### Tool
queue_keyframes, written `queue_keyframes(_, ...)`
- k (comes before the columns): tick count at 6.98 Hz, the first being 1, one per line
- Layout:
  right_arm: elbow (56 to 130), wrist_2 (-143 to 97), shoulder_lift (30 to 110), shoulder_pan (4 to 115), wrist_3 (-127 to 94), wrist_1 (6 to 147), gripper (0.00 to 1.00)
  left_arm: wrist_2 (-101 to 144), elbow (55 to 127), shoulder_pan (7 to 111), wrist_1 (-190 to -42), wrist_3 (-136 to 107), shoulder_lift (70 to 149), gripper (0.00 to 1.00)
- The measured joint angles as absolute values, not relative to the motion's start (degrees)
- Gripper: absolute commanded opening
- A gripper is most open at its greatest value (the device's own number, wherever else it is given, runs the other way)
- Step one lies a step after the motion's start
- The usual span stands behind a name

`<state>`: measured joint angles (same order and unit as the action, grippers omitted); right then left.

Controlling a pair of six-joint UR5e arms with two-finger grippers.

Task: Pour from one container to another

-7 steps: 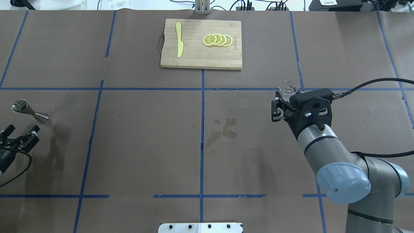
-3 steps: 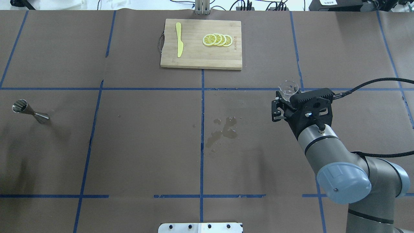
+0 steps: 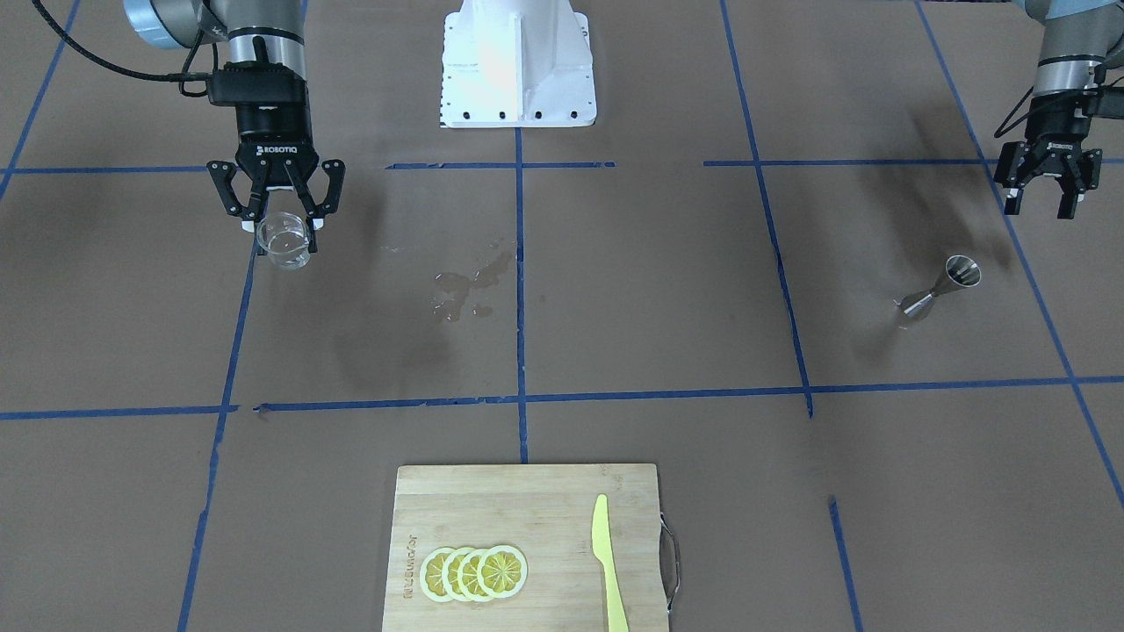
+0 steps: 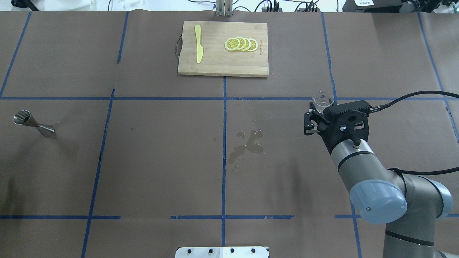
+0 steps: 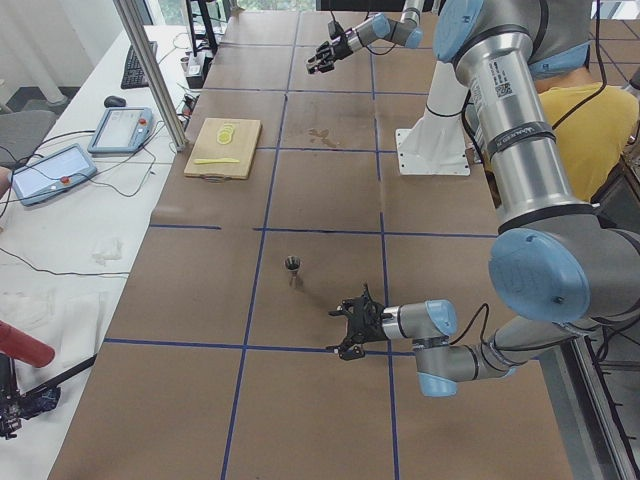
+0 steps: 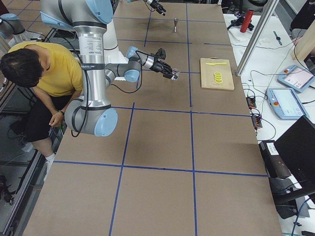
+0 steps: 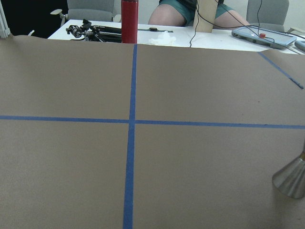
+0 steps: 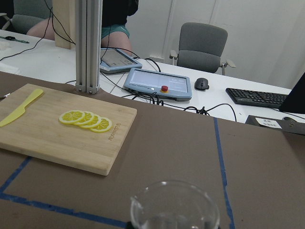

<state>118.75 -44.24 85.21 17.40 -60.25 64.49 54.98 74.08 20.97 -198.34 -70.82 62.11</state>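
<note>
Right gripper [image 3: 282, 226] has the glass cup [image 3: 285, 242] pinched between its fingers, over on its own side of the worktop [image 3: 632, 290]. Left gripper [image 3: 1045, 206] hangs spread open near the steel jigger [image 3: 944, 285], which stands upright.

From the robot's side: cutting board [image 4: 222, 66] at twelve o'clock, knife [image 4: 198, 43] left of lemon slices [image 4: 241, 44] on it, jigger [image 4: 33, 123] at nine, glass cup [image 4: 322, 99] at three, puddle [image 4: 247, 145] between.

"ROBOTIQ" on right gripper [image 3: 281, 225], cutting board [image 3: 544, 491] stamp unreadable
</note>
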Motion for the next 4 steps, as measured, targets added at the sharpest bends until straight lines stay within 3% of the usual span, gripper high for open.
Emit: queue_keyframes(4,112.91,-41.39,85.62,17.32,-61.25,56.5,0.24,91.23,75.46,55.05,-182.4,-45.26,77.86,0.99)
